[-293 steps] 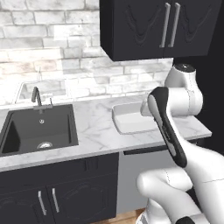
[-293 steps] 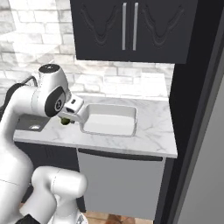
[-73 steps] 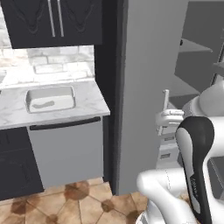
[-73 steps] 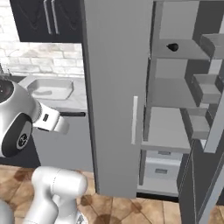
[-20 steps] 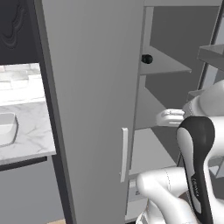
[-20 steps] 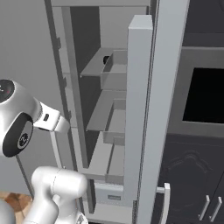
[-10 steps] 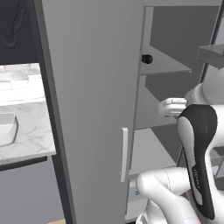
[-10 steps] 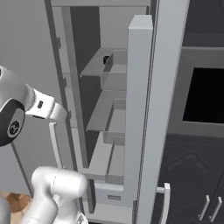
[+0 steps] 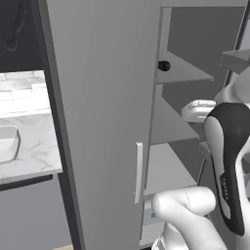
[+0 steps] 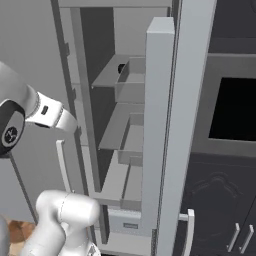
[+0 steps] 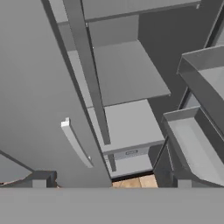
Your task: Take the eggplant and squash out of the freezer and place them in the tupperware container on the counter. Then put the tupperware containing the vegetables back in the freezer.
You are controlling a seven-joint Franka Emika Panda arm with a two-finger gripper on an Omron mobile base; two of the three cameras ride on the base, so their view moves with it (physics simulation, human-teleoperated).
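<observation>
The freezer [image 9: 102,97] stands open, its grey inner shelves [image 10: 117,125] bare apart from one thing. On the upper shelf lies a small dark rounded thing [image 9: 163,65], seemingly the eggplant [image 10: 121,68]. The squash is out of view. The tupperware container [image 9: 7,142] sits on the counter [image 9: 34,154] at the far left. My gripper [image 11: 109,180] is open and holds nothing; it hovers in front of the shelves, pointing down at the lower ones. My white hand [image 9: 197,110] is level with the middle shelf, below and to the right of the dark thing.
The flat grey door with its pale handle [image 9: 139,171] stands left of the open compartment. A door with grey bins [image 10: 160,125] hangs open on the right. A black oven [image 10: 232,100] and dark cabinets lie beyond it. A drawer [image 11: 129,164] sits at the bottom.
My hand has risen a little in front of the freezer shelves and edged toward them. The base, the doors and the dark thing have stayed put.
</observation>
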